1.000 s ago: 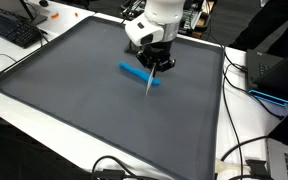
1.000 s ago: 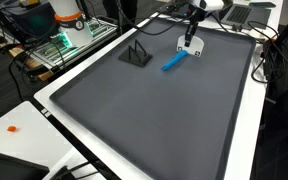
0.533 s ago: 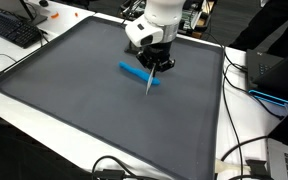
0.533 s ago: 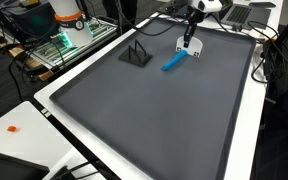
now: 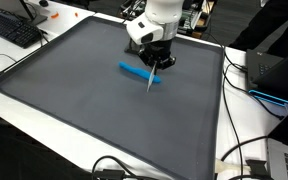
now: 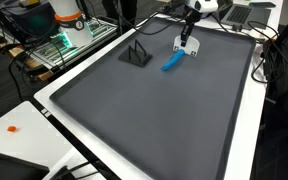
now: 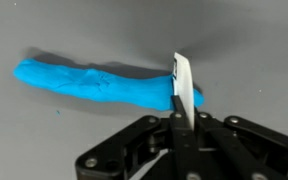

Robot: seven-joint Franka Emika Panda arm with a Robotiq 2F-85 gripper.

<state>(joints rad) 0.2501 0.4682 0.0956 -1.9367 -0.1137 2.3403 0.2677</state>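
Blue dough strip (image 7: 94, 82) lies beneath the thin white blade (image 7: 182, 85) pinched by the claw (image 7: 179, 125).

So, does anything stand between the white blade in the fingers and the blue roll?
Nothing visible does. The fingers clamp a thin white blade whose tip overlaps one end of the blue roll in the wrist view, with no other thing between them. The black stand sits well away from both.

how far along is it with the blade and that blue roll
Done: the claw is shut on the thin white blade. In hand: the blade stands over one end of the blue roll on the grey mat. Left: the roll looks whole, no cut visible.
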